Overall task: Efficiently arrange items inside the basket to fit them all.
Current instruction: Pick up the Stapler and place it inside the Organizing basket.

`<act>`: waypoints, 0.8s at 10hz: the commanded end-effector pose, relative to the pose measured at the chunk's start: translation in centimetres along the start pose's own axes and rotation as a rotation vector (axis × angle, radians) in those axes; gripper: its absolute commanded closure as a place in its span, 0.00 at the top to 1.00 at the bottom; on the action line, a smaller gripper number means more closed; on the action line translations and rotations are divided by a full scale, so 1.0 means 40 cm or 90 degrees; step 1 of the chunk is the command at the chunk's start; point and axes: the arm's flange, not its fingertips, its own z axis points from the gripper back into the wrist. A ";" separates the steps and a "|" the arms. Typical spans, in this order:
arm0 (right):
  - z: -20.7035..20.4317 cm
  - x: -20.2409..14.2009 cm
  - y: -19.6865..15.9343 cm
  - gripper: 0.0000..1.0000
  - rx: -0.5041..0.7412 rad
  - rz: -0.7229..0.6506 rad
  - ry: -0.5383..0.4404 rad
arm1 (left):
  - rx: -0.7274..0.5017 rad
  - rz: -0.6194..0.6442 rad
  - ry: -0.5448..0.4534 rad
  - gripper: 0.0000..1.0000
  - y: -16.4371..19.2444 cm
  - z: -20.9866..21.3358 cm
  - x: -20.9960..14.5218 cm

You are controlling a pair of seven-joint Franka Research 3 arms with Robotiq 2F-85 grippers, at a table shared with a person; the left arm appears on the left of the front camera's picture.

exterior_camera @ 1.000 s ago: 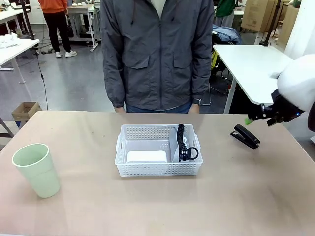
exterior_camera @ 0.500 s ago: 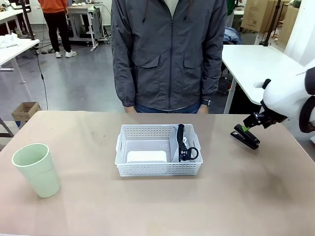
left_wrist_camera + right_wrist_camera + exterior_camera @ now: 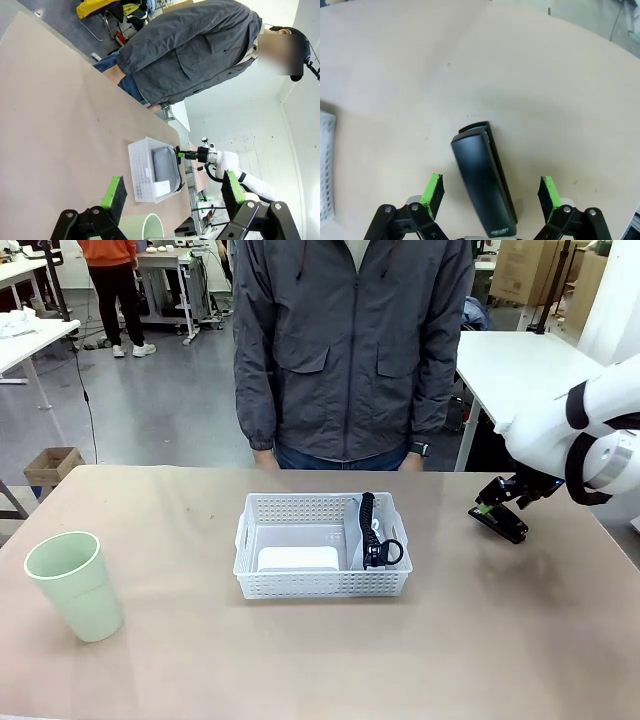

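Grey-jacketed person [image 3: 350, 350] behind brown table [image 3: 300, 660]; cardboard box [image 3: 52, 467] on floor

Right gripper [image 3: 492, 505] come down and inward, now low over black stapler [image 3: 481, 170], which lies between its spread fingers, untouched. Person [image 3: 350, 350] sidestepped toward the right arm's side.

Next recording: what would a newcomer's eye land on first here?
The right pincer hangs open over the black stapler on the right side of the table. The white basket sits mid-table holding a white device and a grey pouch, and a pale green cup stands alone at the left.
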 end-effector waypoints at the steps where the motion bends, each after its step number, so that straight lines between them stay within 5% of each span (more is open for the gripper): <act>1: -0.039 0.023 -0.045 1.00 0.015 0.010 0.021 | -0.006 -0.004 0.003 1.00 -0.006 0.004 0.001; 8: -0.096 0.023 -0.062 1.00 0.023 -0.010 0.034 | -0.006 -0.004 0.003 1.00 -0.006 0.004 0.001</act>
